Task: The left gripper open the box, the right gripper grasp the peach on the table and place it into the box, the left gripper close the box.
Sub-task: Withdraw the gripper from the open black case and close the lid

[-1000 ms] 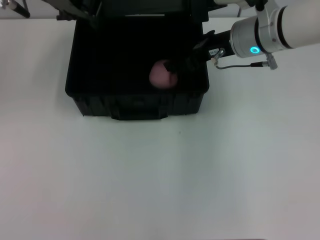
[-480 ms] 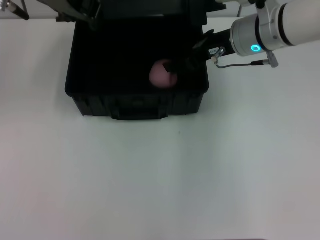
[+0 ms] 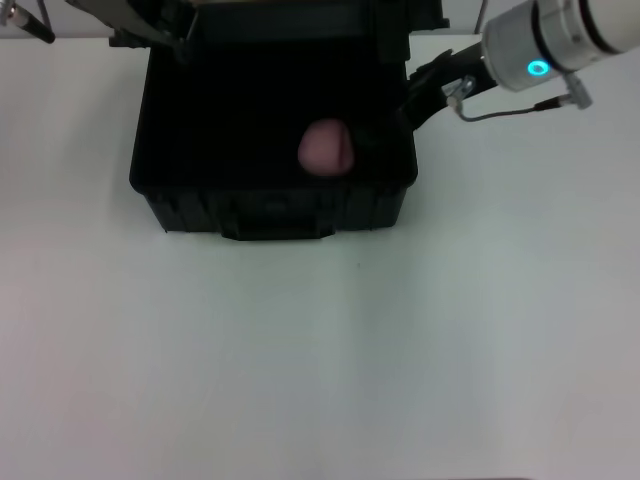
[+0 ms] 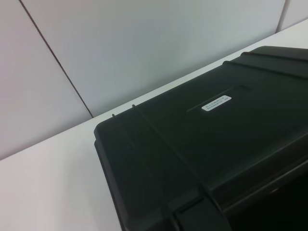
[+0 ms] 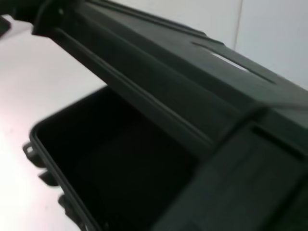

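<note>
The black box [image 3: 272,205] stands open at the table's far side, its lid [image 3: 300,15] raised at the back. The pale pink peach [image 3: 325,148] lies inside on the box floor, toward the right, with nothing touching it. My right gripper [image 3: 412,98] hangs open and empty over the box's right rim, apart from the peach. A thin black part of my left gripper [image 3: 28,22] shows at the top left edge, beside the lid's corner. The left wrist view shows the lid's outer face [image 4: 202,139] with its white label [image 4: 216,102]. The right wrist view looks under the lid [image 5: 159,86] into the dark box [image 5: 120,163].
The white table [image 3: 320,350] stretches wide in front of the box and to both sides. A grey cable [image 3: 500,112] loops under the right wrist. A pale wall [image 4: 120,43] rises behind the table.
My right gripper has let go of the peach and drawn back up and to the right, out to the box's right rim. The peach stays where it was set.
</note>
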Robot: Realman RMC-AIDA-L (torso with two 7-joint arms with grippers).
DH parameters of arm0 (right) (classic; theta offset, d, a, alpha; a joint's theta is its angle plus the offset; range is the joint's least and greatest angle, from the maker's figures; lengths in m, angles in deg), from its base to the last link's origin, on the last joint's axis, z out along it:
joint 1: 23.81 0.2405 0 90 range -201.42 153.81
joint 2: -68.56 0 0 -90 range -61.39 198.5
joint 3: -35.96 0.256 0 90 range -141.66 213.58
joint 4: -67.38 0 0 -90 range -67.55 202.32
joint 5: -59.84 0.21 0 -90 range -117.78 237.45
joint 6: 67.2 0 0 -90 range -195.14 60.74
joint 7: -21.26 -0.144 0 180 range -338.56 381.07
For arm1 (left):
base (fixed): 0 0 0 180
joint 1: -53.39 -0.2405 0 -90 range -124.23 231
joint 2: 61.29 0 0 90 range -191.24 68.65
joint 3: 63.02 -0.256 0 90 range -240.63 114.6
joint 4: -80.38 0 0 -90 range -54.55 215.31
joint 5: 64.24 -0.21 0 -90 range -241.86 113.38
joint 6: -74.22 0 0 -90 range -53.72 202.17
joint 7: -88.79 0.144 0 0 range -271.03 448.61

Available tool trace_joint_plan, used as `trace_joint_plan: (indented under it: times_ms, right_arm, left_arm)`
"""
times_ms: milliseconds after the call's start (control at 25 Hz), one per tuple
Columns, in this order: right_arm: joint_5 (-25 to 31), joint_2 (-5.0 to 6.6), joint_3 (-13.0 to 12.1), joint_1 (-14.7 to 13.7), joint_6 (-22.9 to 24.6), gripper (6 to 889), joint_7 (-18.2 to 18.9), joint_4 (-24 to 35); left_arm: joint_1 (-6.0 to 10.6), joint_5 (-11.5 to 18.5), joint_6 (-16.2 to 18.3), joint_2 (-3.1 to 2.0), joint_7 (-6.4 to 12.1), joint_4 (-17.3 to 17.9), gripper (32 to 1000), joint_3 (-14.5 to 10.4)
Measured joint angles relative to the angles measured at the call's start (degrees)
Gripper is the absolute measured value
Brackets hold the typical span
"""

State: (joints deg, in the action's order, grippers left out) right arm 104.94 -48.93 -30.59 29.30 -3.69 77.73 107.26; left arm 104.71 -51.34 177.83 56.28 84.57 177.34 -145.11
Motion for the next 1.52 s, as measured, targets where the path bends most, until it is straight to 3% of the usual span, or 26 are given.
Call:
trace_joint_plan:
  times_ms: [200, 560, 720, 960, 1240, 1520]
  right_arm:
    - [-4.4, 1.12, 0.4, 0.0, 6.2, 866, -4.7, 4.5]
    - [-5.0, 4.87, 0.3, 0.2, 16.8, 866, -8.4, 6.8]
    - [-6.9, 5.97, 0.5, 0.1, 22.2, 866, -10.3, 8.8]
    - [-16.2, 5.51, 0.5, -0.6, 28.5, 866, -12.5, 12.7]
    - [-26.7, 4.47, 0.4, -0.6, 31.6, 866, -13.7, 13.7]
    - [-30.6, 3.19, 0.5, -0.6, 31.8, 866, -13.7, 13.8]
  left_arm:
    - [-0.07, 0.1, 0.0, -0.07, 0.06, 0.0, 398, 0.0]
    - [-0.48, 0.1, 0.0, 0.02, 0.34, 0.0, 398, 0.0]
    - [-0.67, 0.1, 0.1, -0.01, 0.41, 0.0, 398, 0.1]
    - [-0.74, 0.1, 0.2, -0.03, 0.44, 0.0, 397, 0.1]
    - [-0.81, -0.1, 0.3, -0.06, 0.53, 0.0, 397, 0.1]
    - [-0.8, -0.2, 0.4, -0.06, 0.53, 0.0, 397, 0.1]
